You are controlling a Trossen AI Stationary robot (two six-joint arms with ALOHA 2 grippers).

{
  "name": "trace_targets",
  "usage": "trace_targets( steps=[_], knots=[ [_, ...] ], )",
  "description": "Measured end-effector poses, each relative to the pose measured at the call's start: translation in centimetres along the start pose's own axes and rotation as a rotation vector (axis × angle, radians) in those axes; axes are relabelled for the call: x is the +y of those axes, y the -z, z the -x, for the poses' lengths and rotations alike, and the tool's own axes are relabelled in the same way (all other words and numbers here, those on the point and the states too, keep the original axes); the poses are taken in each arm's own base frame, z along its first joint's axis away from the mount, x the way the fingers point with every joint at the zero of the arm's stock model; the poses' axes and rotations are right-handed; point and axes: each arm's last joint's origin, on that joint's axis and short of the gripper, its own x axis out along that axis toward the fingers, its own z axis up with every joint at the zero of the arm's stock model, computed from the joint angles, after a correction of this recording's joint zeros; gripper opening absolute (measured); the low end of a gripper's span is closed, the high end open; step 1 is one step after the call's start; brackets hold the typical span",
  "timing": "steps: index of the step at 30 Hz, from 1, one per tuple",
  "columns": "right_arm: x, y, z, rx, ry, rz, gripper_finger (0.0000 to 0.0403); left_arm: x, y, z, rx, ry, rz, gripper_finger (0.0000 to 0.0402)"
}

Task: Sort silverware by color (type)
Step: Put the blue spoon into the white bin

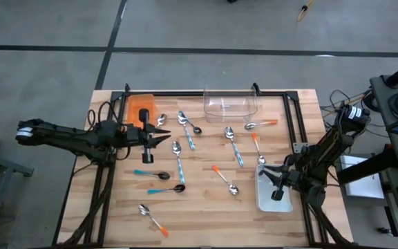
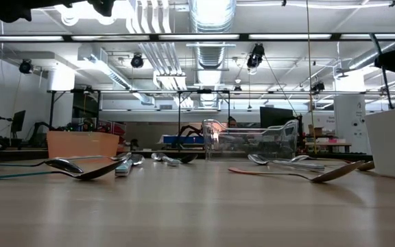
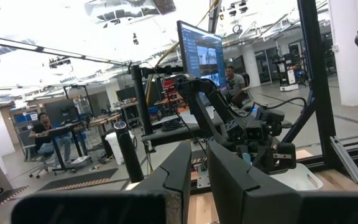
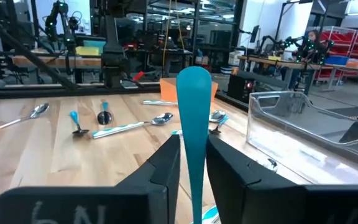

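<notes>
Several spoons lie flat on the wooden table point(image 1: 206, 207): teal-handled ones point(image 1: 179, 164) point(image 1: 235, 146), orange-handled ones point(image 1: 224, 180) point(image 1: 153, 218) and a plain silver one point(image 1: 161, 121). My right gripper point(image 1: 276, 190) hangs over the white tray point(image 1: 262, 202) at the right, shut on a teal-handled spoon point(image 4: 194, 99). That spoon's bowl is hidden. My left gripper point(image 1: 166, 137) hovers shut and bare above the table's left half, beside the orange tray point(image 1: 141, 107). My right gripper pinches the teal handle point(image 4: 196, 158) between its two fingers, some way below the handle's rounded free end point(image 4: 194, 81). The fingers reach in level and lie across the handle. The handle stands upright above them. Its lower part is hidden behind the gripper.
A clear tray point(image 1: 230, 104) stands at the far edge, with the orange tray to its left. A dark frame point(image 1: 292, 117) runs round the table. A person point(image 3: 42, 134) sits in the room beyond. Bare wood lies along the near edge.
</notes>
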Motion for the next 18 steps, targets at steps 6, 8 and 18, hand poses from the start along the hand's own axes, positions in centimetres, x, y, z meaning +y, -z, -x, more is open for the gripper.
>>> trace_targets(
  steps=[6,8,18],
  knots=[
    [0.00,0.00,0.00,0.000,0.000,0.000,0.0090,0.03,-0.14,0.00,-0.015,-0.004,0.002,0.0036],
    [0.00,0.00,0.00,0.000,0.000,0.000,0.0089,0.05,-0.20,0.00,-0.021,-0.006,0.006,0.0036],
    [0.18,-0.20,0.00,0.000,-0.001,-0.012,0.0083,0.08,-0.30,0.01,-0.031,-0.008,0.007,0.0036]
  ],
)
